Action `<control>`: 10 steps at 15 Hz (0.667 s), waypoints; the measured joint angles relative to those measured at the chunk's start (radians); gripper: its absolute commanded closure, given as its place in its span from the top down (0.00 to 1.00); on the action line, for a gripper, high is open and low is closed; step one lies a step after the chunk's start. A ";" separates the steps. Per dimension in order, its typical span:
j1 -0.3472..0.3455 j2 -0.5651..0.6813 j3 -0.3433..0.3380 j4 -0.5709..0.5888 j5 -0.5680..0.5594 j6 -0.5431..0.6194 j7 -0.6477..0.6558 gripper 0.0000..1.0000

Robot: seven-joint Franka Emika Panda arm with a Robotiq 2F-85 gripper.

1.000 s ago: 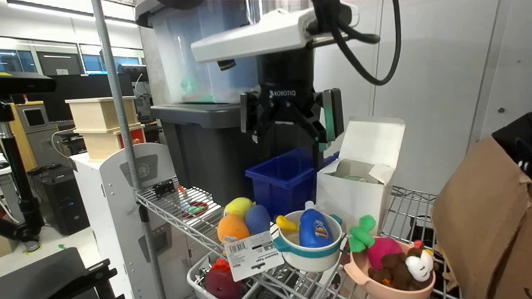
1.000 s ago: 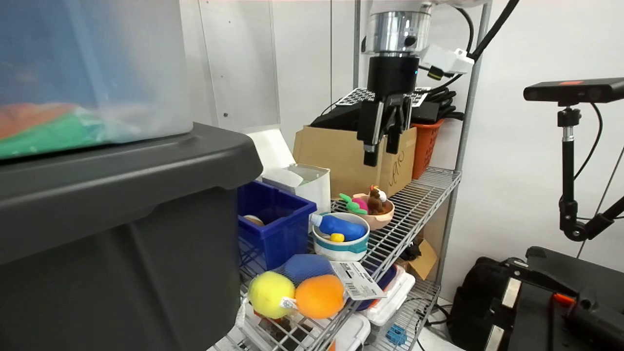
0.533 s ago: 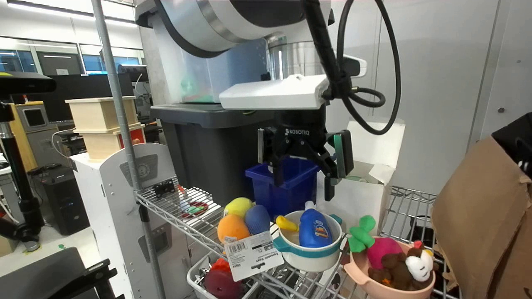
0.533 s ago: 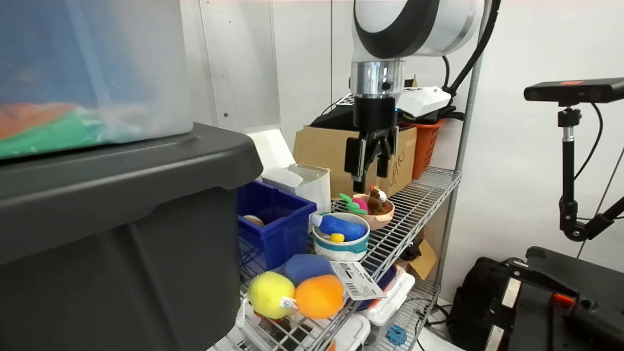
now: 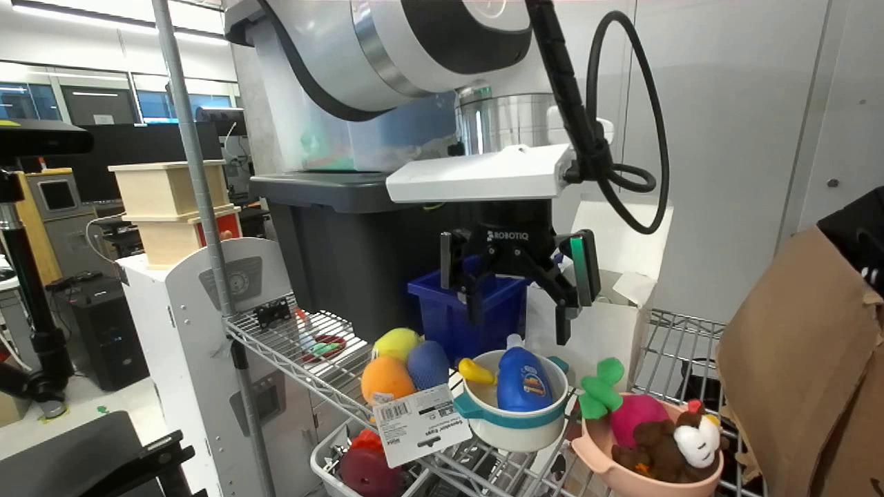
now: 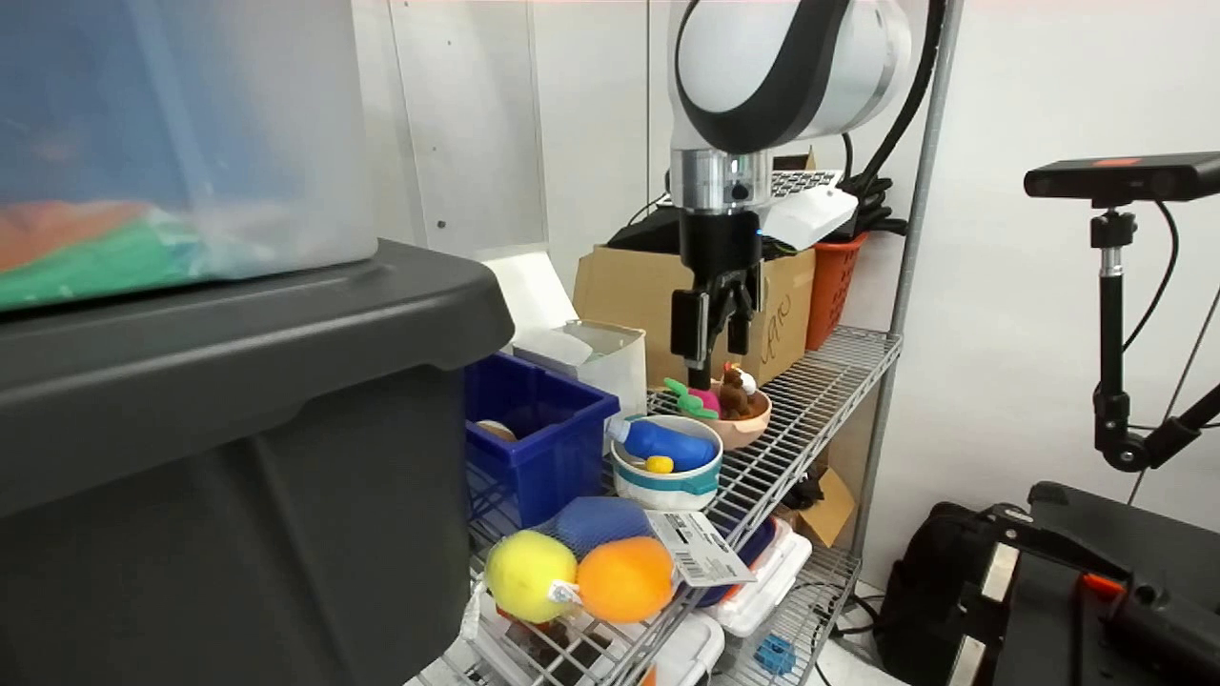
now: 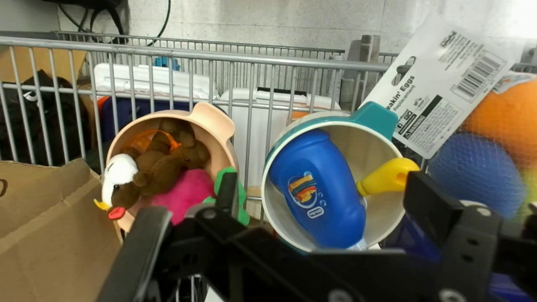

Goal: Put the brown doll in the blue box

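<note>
One brown doll point(image 5: 659, 452), lower right in an exterior view, is probably soft and light: pinch its body. The gripper point(image 5: 519, 324) hangs mid-frame, jaws spread.

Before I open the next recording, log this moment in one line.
goal: brown doll into blue box | where: in peach pot with pink plush | tool: open, holding nothing | status: not yet grasped

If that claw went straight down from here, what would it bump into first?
Probably the blue bottle in the white pot below the claw, though depth is unclear and the pot itself might come first.
</note>
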 measured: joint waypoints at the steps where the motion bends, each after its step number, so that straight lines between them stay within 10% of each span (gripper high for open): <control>1: -0.004 0.005 0.003 0.006 0.000 -0.016 -0.021 1.00; 10: -0.025 0.097 0.030 0.103 -0.009 -0.099 -0.106 1.00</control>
